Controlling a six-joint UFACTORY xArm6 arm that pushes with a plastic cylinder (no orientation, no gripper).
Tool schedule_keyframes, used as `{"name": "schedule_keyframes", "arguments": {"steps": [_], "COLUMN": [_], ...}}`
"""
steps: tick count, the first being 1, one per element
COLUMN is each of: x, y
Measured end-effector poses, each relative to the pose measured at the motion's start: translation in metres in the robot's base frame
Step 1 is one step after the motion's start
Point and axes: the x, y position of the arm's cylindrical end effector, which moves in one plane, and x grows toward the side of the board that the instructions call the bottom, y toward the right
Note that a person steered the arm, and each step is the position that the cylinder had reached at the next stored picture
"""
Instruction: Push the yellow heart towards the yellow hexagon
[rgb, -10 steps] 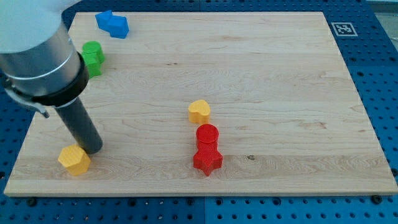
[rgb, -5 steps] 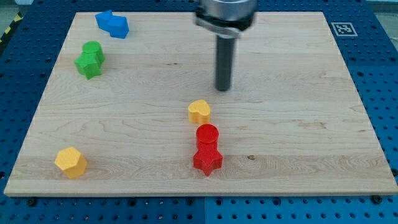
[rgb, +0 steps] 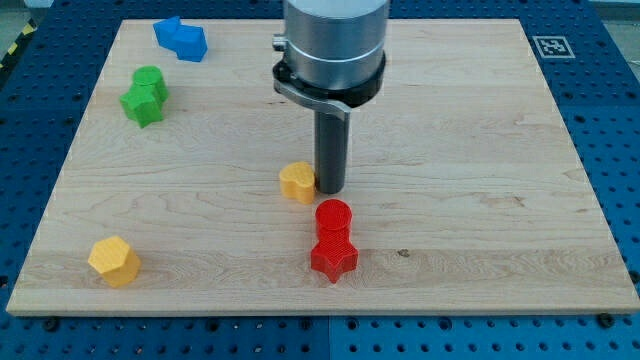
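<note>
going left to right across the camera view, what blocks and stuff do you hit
yellow hexagon → green blocks → blue blocks → yellow heart → my tip, touching the heart's right side. The red blocks overlap the tip's column, so I leave them out.

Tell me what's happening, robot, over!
My tip touching yellow heart, on its right. Yellow hexagon far off, view's bottom left. Nothing between them. Over.

wooden board, yellow heart, yellow hexagon, red, green, blue blocks
</note>
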Motion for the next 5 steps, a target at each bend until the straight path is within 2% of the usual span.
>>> {"name": "schedule_keyframes", "arguments": {"steps": [3, 5], "x": [-0.001, -0.029], "y": [-0.065, -0.075]}}
